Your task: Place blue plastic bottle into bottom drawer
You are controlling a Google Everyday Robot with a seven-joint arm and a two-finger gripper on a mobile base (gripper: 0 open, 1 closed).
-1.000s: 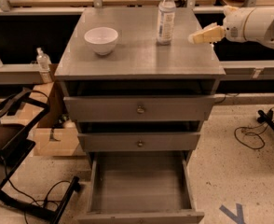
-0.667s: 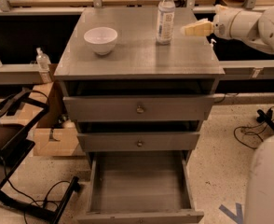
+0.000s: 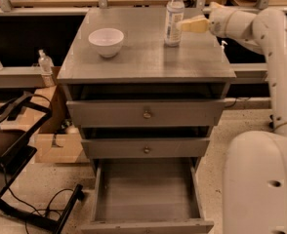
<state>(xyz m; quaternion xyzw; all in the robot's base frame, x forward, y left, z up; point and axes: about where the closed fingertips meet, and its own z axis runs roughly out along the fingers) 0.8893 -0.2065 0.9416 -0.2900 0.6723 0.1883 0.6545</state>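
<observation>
The blue plastic bottle (image 3: 174,18) stands upright on the back right of the grey cabinet top (image 3: 148,57); it is clear, with a white cap and a pale label. My gripper (image 3: 186,25) comes in from the right at the level of the bottle's label, and its tan tip just reaches the bottle's right side. The bottom drawer (image 3: 146,194) is pulled out and its plain grey inside holds nothing. The two drawers above it stand slightly ajar.
A white bowl (image 3: 106,41) sits on the left of the cabinet top. My arm and base (image 3: 260,179) fill the right side. A small pump-top bottle (image 3: 45,62) stands on a shelf at left, above a cardboard box (image 3: 55,145) and a black frame (image 3: 9,140) with cables.
My gripper has moved left across the cabinet top, up to the bottle's right side. My base has come into view at the right. The bottle, bowl and drawers have not moved.
</observation>
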